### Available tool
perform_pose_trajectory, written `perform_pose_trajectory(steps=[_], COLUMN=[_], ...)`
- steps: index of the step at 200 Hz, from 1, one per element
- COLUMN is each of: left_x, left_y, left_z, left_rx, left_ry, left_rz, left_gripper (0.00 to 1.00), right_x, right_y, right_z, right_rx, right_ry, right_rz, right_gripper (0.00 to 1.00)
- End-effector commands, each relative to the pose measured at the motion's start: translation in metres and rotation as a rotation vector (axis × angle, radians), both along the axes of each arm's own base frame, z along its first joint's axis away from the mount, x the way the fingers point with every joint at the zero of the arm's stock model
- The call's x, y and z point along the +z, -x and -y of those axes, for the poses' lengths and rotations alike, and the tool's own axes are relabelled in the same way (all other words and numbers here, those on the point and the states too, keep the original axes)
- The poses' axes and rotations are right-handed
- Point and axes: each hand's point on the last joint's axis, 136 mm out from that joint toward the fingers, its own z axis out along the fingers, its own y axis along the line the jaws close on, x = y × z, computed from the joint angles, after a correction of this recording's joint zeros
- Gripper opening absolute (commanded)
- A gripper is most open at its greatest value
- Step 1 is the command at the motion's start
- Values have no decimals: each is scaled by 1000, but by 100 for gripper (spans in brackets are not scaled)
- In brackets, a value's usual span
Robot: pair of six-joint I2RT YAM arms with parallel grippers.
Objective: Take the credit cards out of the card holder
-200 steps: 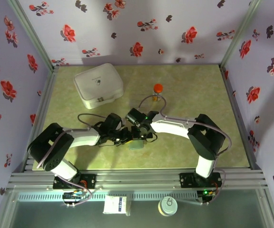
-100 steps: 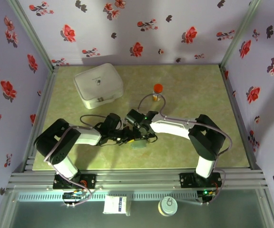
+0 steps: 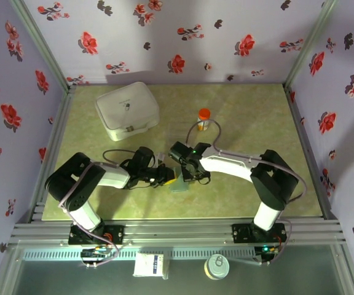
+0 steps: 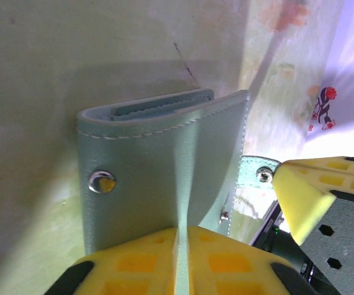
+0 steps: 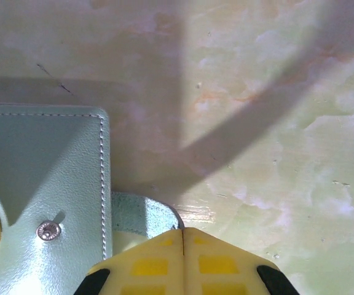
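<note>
Holder [image 4: 158, 160] of soft, stitched grey-green leatherette with metal snaps, folded, at mid-table [image 3: 257, 123] between both grippers. Left gripper [image 4: 178, 238] pinches one thin panel; right gripper [image 5: 183, 238] is clenched on the snap strap. I judge this the opening step: next I must spread the panels apart to expose the cards.
</note>
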Motion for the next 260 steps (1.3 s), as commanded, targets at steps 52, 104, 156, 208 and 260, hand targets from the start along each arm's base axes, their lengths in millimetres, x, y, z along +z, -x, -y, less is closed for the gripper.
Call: perform_pose_trajectory(steps=[52,104,156,208,260], left_x=[-35,-8,6,17,30], left_y=[8,-4,-10,-19,-34], left_z=[-37,-23,-20,-20,-31], left_rx=[100,102,89,78,118], left_ry=[-244,-208,-214,-234,-219], left_rz=[-97,-52,-21,28,74], left_gripper=[33,36,37,37,38], right_x=[3,-10,-30,-38,-29], right_y=[-2,-2,-2,-2,-6], right_z=[-19,-18,-22,-22,-13], right_rx=[-31,-40,-43,-45,-66], right_ry=[-202,-224,-232,-229,-217], right_rz=[-38,-65,-93,-95,-60], right_gripper=[24,27,24,18,9])
